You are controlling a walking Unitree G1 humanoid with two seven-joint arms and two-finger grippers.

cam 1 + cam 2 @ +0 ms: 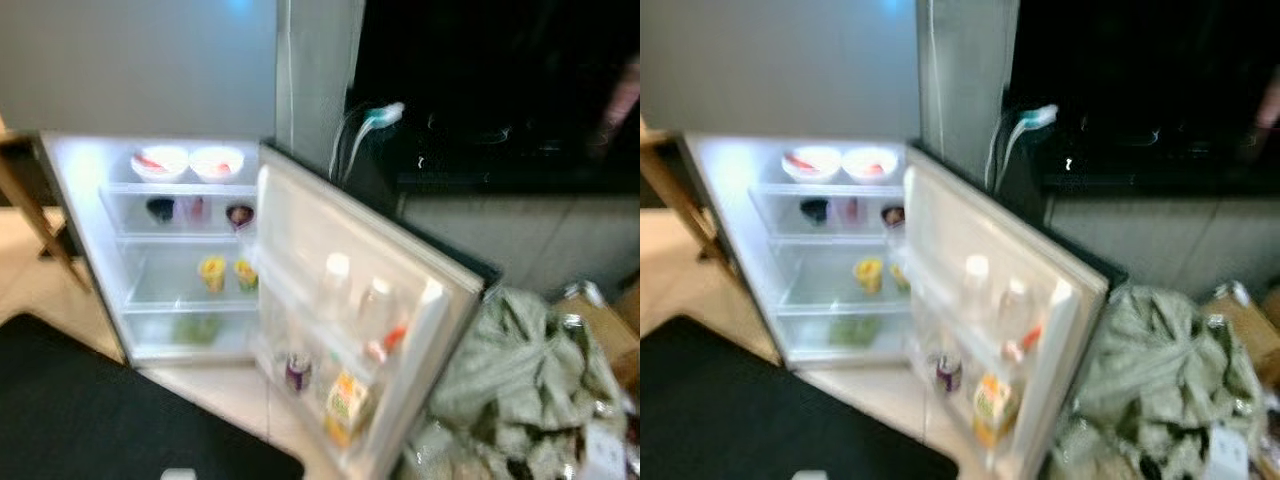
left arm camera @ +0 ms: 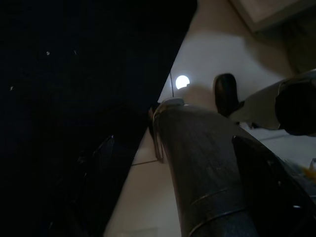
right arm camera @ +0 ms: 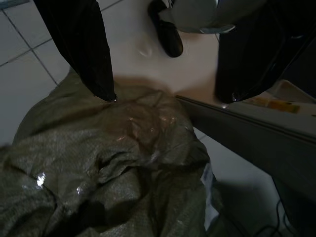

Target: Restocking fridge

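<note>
A: Fridge (image 1: 170, 250) stands open ahead of you, low on the floor, its door (image 1: 350, 300) swung toward you with bottles and a carton (image 1: 345, 405) in the racks. Bowls (image 1: 188, 162) and cups sit on the shelves.

B: Which step?

A: Fetching stock, I judge. Your right tool (image 3: 163, 64) hangs wide apart just above the green sack (image 3: 108, 173), gripping nothing. The sack lies on the floor right of the door.

B: Left tool?

A: Moving and dark; you can't tell its state.

B: Next?

A: Lower into the sack and find an item. Mind the door edge beside it, and the black mat (image 1: 110, 420) underfoot.
</note>
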